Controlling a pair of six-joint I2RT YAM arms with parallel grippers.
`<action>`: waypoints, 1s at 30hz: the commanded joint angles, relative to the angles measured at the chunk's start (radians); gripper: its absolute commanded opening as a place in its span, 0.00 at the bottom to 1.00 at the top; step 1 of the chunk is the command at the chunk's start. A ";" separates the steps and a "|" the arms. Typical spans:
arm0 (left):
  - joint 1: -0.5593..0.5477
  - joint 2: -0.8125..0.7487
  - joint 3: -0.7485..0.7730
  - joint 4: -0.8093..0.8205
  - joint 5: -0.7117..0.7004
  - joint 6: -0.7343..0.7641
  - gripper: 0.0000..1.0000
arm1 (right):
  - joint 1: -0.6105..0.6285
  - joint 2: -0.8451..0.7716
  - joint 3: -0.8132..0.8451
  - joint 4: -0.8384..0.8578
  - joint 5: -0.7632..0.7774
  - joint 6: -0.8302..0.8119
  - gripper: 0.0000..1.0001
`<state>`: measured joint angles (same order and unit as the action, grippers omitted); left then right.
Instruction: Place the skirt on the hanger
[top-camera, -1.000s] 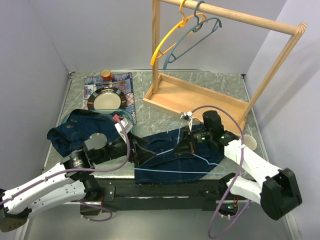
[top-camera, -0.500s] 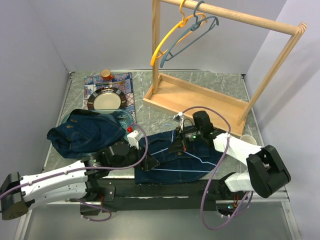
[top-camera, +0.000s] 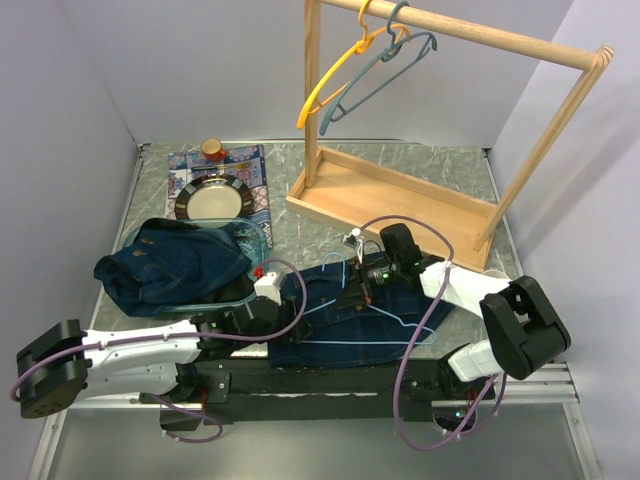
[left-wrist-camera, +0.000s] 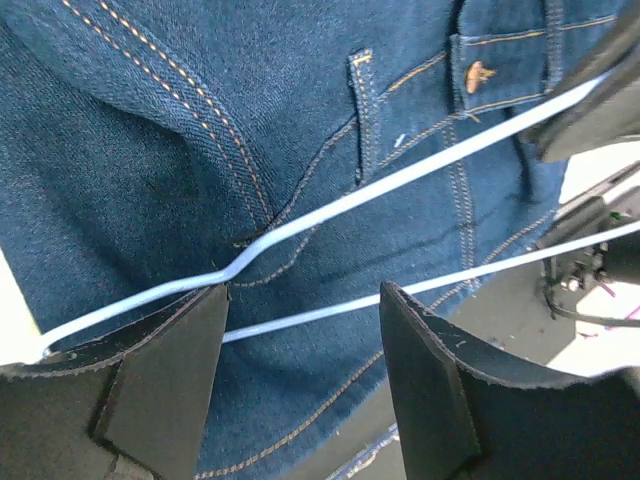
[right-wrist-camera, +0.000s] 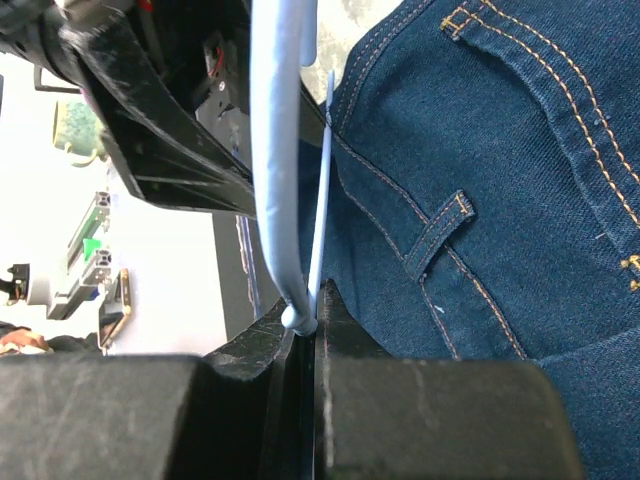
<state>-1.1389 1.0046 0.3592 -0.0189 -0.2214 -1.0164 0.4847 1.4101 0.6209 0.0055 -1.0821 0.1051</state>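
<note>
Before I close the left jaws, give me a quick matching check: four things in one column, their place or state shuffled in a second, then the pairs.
1. left gripper
2. right gripper
3. yellow hanger
4. plate

A. hanging from the wooden rail
B. shut on the light blue hanger
C. open over the skirt
D. on the patterned mat

Pairs: 1-C, 2-B, 3-A, 4-D

The denim skirt (left-wrist-camera: 150, 130) is dark blue with orange stitching, the hanger (left-wrist-camera: 400, 178) pale blue, the worktop (top-camera: 420, 160) mottled grey.
</note>
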 joint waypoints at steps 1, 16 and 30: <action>-0.027 0.060 0.011 0.093 -0.093 -0.043 0.67 | -0.005 0.003 0.030 0.004 -0.018 -0.018 0.00; -0.145 0.193 0.095 0.073 -0.332 -0.100 0.37 | -0.038 0.003 0.039 0.001 -0.047 -0.056 0.00; -0.150 -0.059 0.150 0.020 -0.234 -0.031 0.01 | -0.052 -0.042 0.095 -0.166 -0.029 -0.215 0.00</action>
<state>-1.2861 1.0592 0.4225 -0.0166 -0.4889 -1.0817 0.4503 1.4082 0.6571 -0.0666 -1.1519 0.0086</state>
